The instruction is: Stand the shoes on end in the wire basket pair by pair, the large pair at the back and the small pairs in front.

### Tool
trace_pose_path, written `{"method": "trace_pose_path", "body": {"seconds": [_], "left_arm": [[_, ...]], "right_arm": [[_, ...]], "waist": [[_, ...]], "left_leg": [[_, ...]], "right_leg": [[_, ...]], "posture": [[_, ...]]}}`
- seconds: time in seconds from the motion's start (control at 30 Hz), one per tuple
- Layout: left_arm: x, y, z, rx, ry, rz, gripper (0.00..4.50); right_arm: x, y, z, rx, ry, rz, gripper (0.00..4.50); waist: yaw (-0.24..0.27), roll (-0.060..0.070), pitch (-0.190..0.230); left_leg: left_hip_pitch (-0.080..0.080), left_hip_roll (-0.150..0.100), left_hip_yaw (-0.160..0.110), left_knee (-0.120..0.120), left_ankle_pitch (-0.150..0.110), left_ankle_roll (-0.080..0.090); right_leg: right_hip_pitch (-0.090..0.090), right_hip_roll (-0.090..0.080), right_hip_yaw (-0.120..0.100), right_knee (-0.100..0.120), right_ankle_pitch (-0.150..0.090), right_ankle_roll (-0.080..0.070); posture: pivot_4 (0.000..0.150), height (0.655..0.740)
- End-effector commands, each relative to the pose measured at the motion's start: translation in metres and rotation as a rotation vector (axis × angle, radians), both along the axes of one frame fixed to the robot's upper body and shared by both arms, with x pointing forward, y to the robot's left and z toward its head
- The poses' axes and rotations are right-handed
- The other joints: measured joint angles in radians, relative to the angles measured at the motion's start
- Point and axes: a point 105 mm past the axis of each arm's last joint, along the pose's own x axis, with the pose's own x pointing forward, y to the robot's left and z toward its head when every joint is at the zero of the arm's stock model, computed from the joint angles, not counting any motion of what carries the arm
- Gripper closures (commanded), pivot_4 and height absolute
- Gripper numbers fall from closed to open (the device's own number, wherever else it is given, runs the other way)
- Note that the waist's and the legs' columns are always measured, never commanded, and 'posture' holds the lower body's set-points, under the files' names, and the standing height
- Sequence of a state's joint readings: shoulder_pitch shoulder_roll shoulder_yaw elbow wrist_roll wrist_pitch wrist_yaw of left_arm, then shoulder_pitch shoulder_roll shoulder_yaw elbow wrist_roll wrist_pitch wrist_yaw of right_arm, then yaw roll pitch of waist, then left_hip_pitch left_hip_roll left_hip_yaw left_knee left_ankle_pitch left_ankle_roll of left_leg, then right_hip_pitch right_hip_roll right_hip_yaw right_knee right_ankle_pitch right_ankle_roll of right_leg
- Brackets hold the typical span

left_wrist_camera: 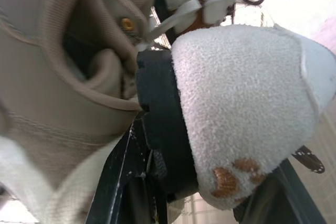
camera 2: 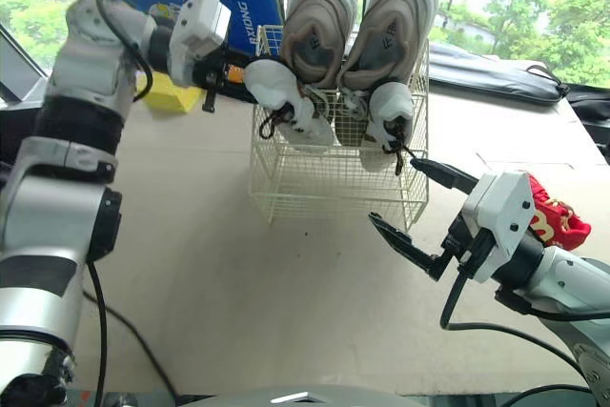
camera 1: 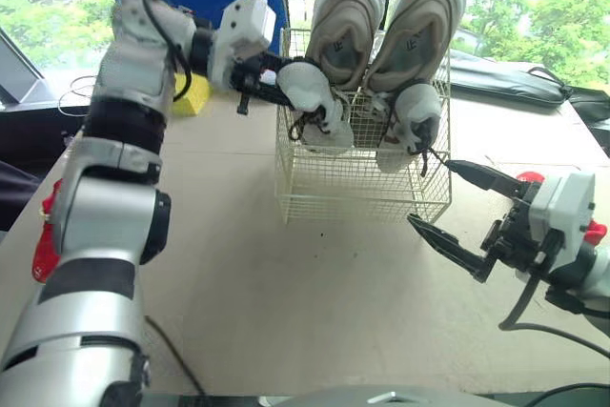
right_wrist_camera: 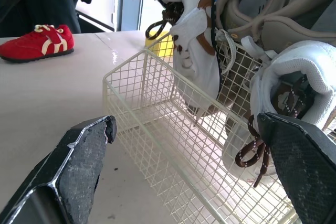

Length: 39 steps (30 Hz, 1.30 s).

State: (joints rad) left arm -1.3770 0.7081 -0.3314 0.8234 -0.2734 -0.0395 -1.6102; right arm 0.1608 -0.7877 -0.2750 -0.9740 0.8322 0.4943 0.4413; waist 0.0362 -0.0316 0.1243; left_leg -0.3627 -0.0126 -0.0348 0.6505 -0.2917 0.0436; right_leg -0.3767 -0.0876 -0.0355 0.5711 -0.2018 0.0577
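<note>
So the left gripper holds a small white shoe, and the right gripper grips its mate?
Not quite: the right gripper is open and empty, as the left eye view shows. The left gripper does hold the small white shoe.

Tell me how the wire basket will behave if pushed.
Probably light and apt to slide: the wire basket is thin mesh on a smooth table. Likely top-heavy, since the large shoes stand above its rim. The left gripper, holding a small white shoe partly in it, might steady it.

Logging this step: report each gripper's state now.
Left gripper: shut on the small white shoe, at the wire basket.
Right gripper: open, holding nothing.
</note>
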Motion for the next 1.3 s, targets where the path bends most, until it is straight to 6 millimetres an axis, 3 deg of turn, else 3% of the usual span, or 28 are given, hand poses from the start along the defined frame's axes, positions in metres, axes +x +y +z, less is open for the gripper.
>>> {"method": "trace_pose_path", "body": {"seconds": [0.03,0.27,0.37,0.53,0.67,0.9,1.0,1.1,1.2,1.3], "left_arm": [[0.003,-0.005,-0.001,0.063,-0.016,-0.008,3.44],[0.004,-0.024,-0.041,0.150,0.078,-0.058,3.44],[0.003,-0.018,-0.034,0.121,0.080,-0.038,2.30],[-0.014,-0.008,0.010,-0.053,0.081,-0.024,0.66],[-0.027,0.016,0.023,-0.157,0.142,0.078,0.66],[-0.045,0.034,0.012,-0.411,0.215,0.235,0.66],[-0.051,0.024,0.015,-0.562,0.128,0.297,0.66],[-0.082,-0.015,-0.004,-0.625,0.339,0.200,0.66],[-0.101,-0.047,-0.024,-0.574,0.415,0.155,0.66],[-0.120,-0.067,-0.044,-0.473,0.514,0.055,0.66]], "right_arm": [[-0.005,0.002,0.008,0.003,-0.049,-0.008,0.00],[-0.006,0.003,0.009,0.006,-0.047,-0.010,0.00],[-0.007,0.003,0.009,0.009,-0.046,-0.011,0.00],[-0.007,0.002,0.006,0.012,-0.032,-0.018,0.00],[-0.004,-0.006,0.003,0.018,-0.009,-0.034,0.00],[0.006,-0.026,0.002,0.039,0.027,-0.090,0.00],[0.014,-0.042,0.002,0.037,0.024,-0.182,0.00],[0.027,-0.066,-0.007,0.016,0.034,-0.364,0.00],[0.027,-0.087,-0.021,-0.040,0.095,-0.481,0.00],[0.023,-0.113,-0.037,-0.118,0.194,-0.613,0.00]], "waist": [[-0.001,0.000,0.000],[0.001,-0.001,0.000],[0.001,-0.001,0.000],[-0.002,-0.001,0.001],[-0.014,0.001,0.001],[-0.021,0.001,0.001],[-0.015,0.001,0.001],[-0.015,0.001,0.000],[-0.004,0.000,0.000],[-0.002,0.002,-0.001]], "left_leg": [[0.000,0.000,0.000,0.000,0.000,0.000],[0.000,0.001,0.000,0.001,0.000,0.000],[0.000,0.000,0.000,0.001,0.000,0.000],[0.000,0.001,0.000,0.001,0.000,0.000],[0.001,0.001,0.000,0.001,0.000,0.000],[0.002,0.001,-0.001,0.002,0.000,0.000],[0.001,0.001,-0.001,0.002,0.000,0.000],[0.001,0.000,0.000,0.002,0.002,-0.004],[0.001,-0.001,-0.001,0.002,0.003,-0.005],[0.003,-0.001,0.000,0.002,0.003,-0.005]], "right_leg": [[0.000,0.000,0.000,0.000,0.000,0.000],[0.000,0.000,0.001,0.001,0.000,0.001],[0.000,0.000,0.001,0.001,0.000,0.000],[0.000,0.000,0.001,0.001,-0.001,0.002],[0.000,0.000,0.001,0.002,-0.001,0.003],[0.001,0.001,0.003,0.004,-0.002,0.004],[0.001,0.000,0.004,0.003,0.000,0.002],[0.001,0.000,0.007,0.002,0.001,0.004],[0.001,0.000,0.009,0.002,0.002,0.005],[0.001,0.001,0.010,0.003,0.000,0.001]], "posture": [[0.150,0.7400],[0.150,0.7400],[0.150,0.7400],[0.150,0.7400],[0.150,0.7400],[0.150,0.7400],[0.150,0.7400],[0.150,0.7400],[0.150,0.7400],[0.150,0.7400]]}}
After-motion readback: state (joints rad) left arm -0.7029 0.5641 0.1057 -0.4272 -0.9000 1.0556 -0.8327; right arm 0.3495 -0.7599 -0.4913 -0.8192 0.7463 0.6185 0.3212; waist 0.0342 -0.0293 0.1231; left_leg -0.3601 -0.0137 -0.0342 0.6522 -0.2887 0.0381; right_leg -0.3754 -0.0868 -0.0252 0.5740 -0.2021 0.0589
